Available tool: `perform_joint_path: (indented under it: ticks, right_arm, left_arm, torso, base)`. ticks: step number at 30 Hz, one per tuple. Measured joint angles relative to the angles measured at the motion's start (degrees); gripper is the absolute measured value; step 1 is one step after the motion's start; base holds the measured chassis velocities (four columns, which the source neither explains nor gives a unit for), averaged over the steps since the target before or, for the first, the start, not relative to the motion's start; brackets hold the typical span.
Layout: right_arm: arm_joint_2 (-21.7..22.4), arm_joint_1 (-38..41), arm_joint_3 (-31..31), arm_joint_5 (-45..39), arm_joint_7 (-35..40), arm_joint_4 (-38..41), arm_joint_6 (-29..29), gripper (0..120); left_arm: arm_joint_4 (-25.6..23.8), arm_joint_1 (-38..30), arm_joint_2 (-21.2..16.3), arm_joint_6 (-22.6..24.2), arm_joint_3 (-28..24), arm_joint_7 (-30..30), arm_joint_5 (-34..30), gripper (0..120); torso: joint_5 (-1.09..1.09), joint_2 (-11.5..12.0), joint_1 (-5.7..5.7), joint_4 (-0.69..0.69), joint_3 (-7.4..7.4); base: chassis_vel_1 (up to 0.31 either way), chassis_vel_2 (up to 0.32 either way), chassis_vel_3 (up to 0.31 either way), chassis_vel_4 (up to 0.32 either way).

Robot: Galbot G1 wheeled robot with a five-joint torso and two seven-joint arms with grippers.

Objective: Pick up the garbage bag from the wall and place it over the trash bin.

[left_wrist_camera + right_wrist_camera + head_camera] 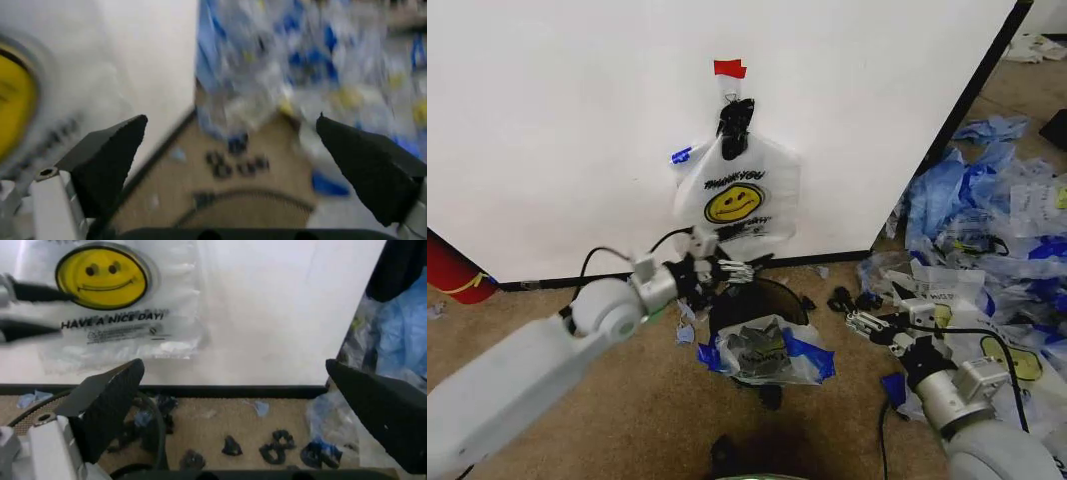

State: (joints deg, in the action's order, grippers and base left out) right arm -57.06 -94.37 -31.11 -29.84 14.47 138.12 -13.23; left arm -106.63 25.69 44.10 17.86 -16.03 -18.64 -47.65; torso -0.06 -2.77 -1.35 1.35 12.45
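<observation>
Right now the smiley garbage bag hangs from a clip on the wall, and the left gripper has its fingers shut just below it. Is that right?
One thing is wrong: the left gripper is open, not shut. The left wrist view shows its fingers spread wide apart with nothing between them. The garbage bag does hang from the clip on the wall, as the head view shows.

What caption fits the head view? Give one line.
Left gripper, open, reaches toward the garbage bag hanging on the wall above the trash bin.

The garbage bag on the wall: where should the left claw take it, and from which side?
Probably the lower edge of the garbage bag, approached from below and in front. It hangs flat against the wall from a black clip at its top, so its bottom hem is the loose part. The left claw, open, is already just beneath it, above the trash bin.
</observation>
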Motion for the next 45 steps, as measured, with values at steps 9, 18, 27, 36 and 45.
perform_joint_path:
  ticks: [9, 18, 27, 36, 45]
  right_arm:
    - [-1.39, -0.61, -0.27, 0.26, 0.27, -0.74, -0.01, 100]
    - [-2.26, -0.05, 0.21, 0.59, 0.36, -1.62, 0.08, 100]
    - [-2.40, 1.37, 1.03, 0.62, 0.52, -2.51, 0.11, 100]
    - [-2.64, 1.99, 1.70, 0.56, 0.65, -3.10, 0.15, 100]
    - [-2.78, 2.43, 1.89, 0.56, 0.86, -3.37, 0.23, 100]
  left_arm:
    - [9.64, -10.77, 8.11, 16.60, -6.37, -5.92, 11.82, 100]
    - [17.92, -15.46, 13.08, 22.25, -9.65, -9.00, 20.00, 100]
    - [20.58, -16.53, 12.98, 22.52, -11.56, -12.78, 24.54, 100]
    - [26.89, -17.39, 13.75, 18.54, -14.16, -14.48, 27.86, 99]
    - [29.16, -17.57, 14.22, 16.13, -16.57, -13.93, 29.20, 87]
  torso:
    - [0.02, -0.01, 0.00, 0.00, 0.00]
    - [0.01, -0.01, 0.00, 0.01, 0.00]
    - [0.00, -0.02, 0.00, -0.01, 0.00]
    - [0.00, -0.02, 0.00, 0.00, 0.00]
    - [0.01, -0.03, 0.01, -0.01, -0.02]
  base:
    - [0.000, 0.000, 0.000, 0.000]
    - [0.000, 0.000, 0.000, 0.000]
    - [0.000, 0.000, 0.000, 0.000]
    - [0.000, 0.000, 0.000, 0.000]
    - [0.000, 0.000, 0.000, 0.000]
